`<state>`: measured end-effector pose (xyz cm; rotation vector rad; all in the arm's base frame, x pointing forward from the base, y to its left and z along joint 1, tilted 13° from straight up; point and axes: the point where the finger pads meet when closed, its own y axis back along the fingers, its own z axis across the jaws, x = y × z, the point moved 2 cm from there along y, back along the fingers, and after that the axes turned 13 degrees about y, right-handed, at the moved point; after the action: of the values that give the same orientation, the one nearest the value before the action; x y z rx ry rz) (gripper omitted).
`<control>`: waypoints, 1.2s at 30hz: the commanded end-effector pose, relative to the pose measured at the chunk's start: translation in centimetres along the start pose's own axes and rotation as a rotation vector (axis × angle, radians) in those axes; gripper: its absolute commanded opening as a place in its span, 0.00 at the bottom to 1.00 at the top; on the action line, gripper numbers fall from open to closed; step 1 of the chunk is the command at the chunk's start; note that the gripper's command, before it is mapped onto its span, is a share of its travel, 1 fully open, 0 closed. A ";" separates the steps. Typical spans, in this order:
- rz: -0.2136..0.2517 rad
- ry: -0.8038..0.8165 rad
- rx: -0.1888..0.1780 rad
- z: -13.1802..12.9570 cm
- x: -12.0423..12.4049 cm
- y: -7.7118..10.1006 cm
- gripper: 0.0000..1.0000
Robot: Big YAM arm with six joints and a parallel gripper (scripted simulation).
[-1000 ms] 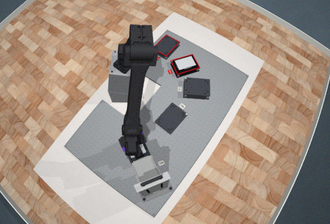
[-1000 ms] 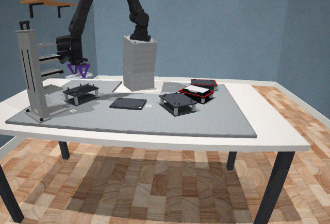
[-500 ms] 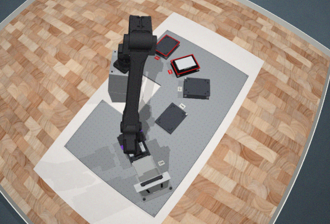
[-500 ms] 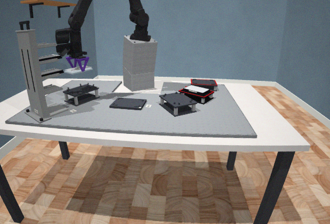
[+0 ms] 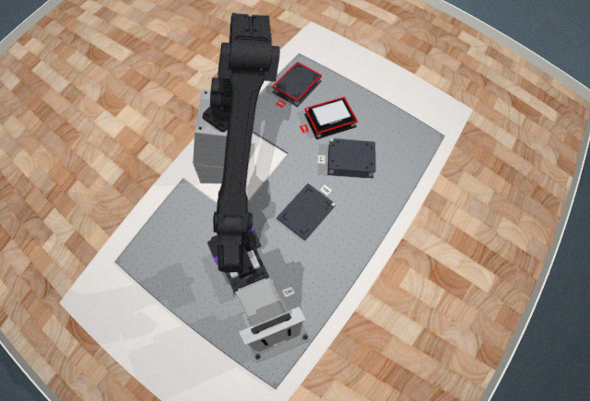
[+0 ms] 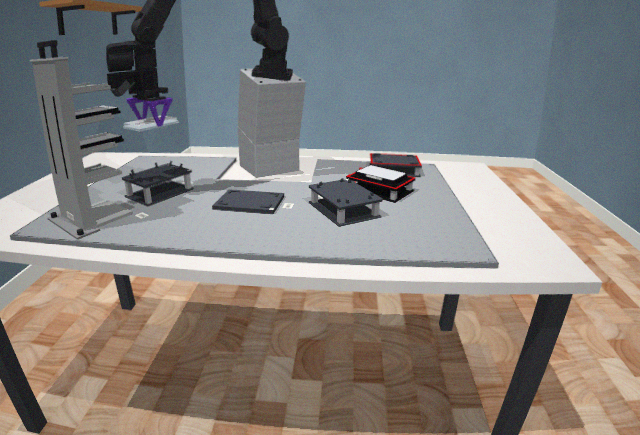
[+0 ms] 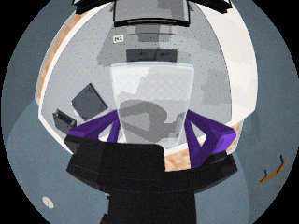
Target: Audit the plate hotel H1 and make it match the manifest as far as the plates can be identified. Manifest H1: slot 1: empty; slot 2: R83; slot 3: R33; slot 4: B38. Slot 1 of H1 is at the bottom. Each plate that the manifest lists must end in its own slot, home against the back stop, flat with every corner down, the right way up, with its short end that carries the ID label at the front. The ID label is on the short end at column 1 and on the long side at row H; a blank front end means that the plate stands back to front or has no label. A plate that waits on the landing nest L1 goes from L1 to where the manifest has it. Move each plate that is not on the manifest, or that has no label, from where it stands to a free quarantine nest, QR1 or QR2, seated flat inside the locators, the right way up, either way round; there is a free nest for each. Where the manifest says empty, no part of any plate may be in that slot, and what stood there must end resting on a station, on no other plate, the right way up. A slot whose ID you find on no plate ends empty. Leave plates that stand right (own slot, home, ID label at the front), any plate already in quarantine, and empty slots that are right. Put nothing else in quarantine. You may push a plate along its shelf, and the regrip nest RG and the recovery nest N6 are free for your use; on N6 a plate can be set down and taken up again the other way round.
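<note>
The plate hotel H1 (image 6: pixel 56 135) stands at the left end of the grey mat, also seen in the overhead view (image 5: pixel 271 332). Dark plates lie on two middle shelves (image 6: pixel 95 112) (image 6: pixel 100 139). The top and bottom shelves look bare. My gripper (image 6: pixel 149 110) hangs in the air in front of the hotel at about the middle shelves' height. It is shut on a pale, see-through plate (image 6: pixel 149 122), held flat by its long sides. I cannot read a label on it.
A raised black nest (image 6: pixel 155 179) stands under the gripper. A flat black nest (image 5: pixel 304 209) and another raised nest (image 5: pixel 351 156) lie mid-mat. Two red-edged quarantine nests are at the far end: one bare (image 5: pixel 296 81), one holding a white plate (image 5: pixel 331 115). The arm's grey pedestal (image 6: pixel 271 120) stands behind.
</note>
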<state>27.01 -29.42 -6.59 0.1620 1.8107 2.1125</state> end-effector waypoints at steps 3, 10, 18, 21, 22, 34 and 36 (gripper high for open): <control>-0.052 0.010 0.033 -1.6 -2.0 3.4 0.86; -0.052 0.010 0.033 -1.5 -1.9 5.3 0.86; -0.027 -0.091 0.012 2.2 -1.2 4.3 0.86; -0.031 -0.140 0.014 3.1 -1.4 4.3 0.86; -0.032 -0.157 0.014 3.5 -1.5 4.4 0.86; -0.033 -0.272 0.010 6.8 -2.0 4.6 0.86; -0.039 -0.304 0.010 7.4 -2.1 4.6 0.86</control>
<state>29.44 -23.95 -1.70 0.4114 1.6602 1.9925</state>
